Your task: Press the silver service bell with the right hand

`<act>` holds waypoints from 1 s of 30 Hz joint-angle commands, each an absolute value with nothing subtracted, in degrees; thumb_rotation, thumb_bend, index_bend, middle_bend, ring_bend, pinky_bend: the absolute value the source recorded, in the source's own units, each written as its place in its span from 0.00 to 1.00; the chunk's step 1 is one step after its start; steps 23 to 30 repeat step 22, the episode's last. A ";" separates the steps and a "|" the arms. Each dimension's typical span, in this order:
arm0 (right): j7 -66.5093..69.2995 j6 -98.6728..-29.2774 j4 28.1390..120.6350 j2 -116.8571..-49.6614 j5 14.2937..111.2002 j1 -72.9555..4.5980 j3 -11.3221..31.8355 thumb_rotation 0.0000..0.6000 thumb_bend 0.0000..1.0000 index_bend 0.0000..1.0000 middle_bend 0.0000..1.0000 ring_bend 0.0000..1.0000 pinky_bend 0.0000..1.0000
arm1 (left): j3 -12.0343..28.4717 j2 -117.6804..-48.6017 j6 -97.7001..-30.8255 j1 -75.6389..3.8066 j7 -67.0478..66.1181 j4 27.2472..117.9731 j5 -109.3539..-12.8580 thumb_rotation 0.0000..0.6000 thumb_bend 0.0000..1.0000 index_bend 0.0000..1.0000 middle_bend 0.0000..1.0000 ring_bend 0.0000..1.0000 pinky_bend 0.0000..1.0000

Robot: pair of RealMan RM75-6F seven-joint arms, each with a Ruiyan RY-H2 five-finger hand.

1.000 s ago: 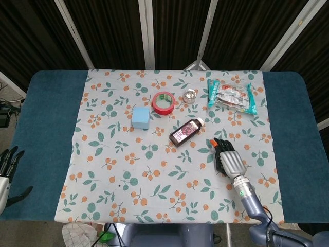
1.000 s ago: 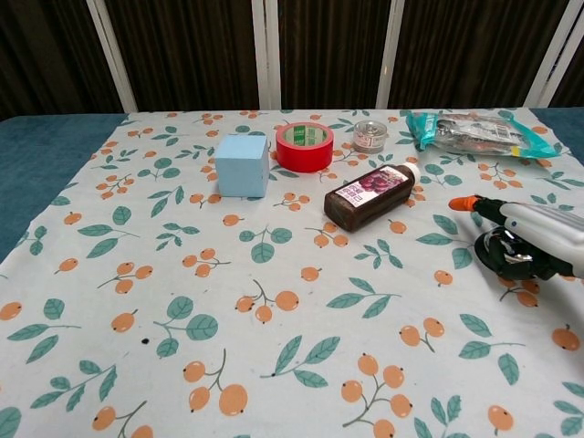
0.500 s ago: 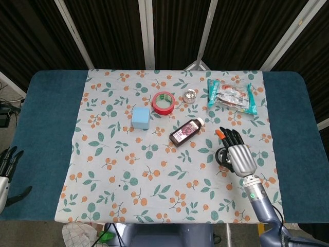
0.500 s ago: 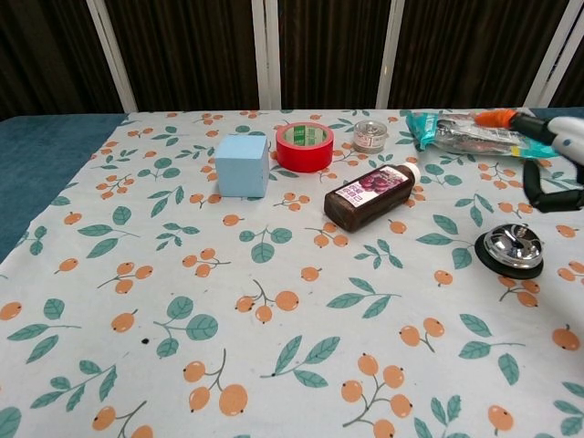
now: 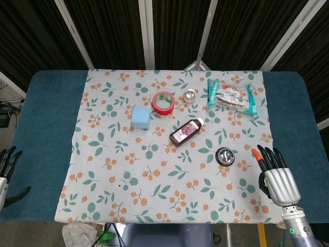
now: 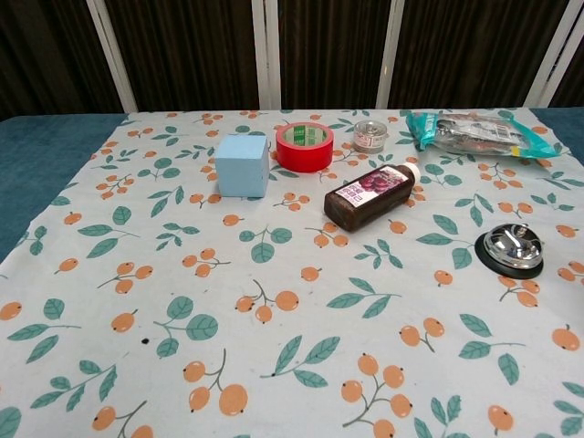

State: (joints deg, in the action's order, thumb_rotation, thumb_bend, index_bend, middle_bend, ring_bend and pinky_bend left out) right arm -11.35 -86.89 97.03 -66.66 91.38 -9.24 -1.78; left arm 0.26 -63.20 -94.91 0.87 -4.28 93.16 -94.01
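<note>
Bell: the silver service bell point(image 5: 225, 156) sits uncovered on the floral cloth point(image 5: 123, 170), at about 4 o'clock from the dark bottle point(image 5: 186, 130); the chest view shows its chrome dome on the black base, nothing touching it.
Right hand: the right hand point(image 5: 278, 181) has pulled away — a second ago it lay over the bell, half a second ago it was lifted above it, and now it's off at 4 o'clock from the bell, well apart, over the cloth's edge.
Right fingers: straight, side by side with narrow gaps, holding nothing.
Left hand: the left hand point(image 5: 6, 167) hangs at the table's 8 o'clock edge, fingers apart, empty, unmoved.
Task reading: the press looks done; this is a retreat, not an approach.
Bystanders: red tape roll point(image 5: 163, 103), blue box point(image 5: 140, 118), snack packet point(image 5: 230, 96) all unmoved.
</note>
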 commanded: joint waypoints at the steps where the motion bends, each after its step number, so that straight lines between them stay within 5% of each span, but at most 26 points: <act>1: -12.55 -90.08 96.48 -65.42 92.87 -6.79 -2.83 1.00 0.81 0.00 0.00 0.00 0.00 | 0.71 -63.27 -95.48 0.70 -4.15 92.37 -94.31 1.00 0.27 0.06 0.00 0.00 0.09; 17: -8.12 -97.55 94.29 -65.00 93.85 -2.54 -1.05 1.00 0.81 0.00 0.00 0.00 0.00 | 0.92 -64.64 -96.82 0.52 -5.93 90.13 -96.01 1.00 0.27 0.08 0.00 0.00 0.09; 30: -6.93 -96.75 94.14 -64.49 93.94 -2.39 -1.21 1.00 0.81 0.00 0.00 0.00 0.00 | 0.53 -64.84 -96.90 0.41 -6.16 89.75 -97.01 1.00 0.27 0.09 0.00 0.00 0.09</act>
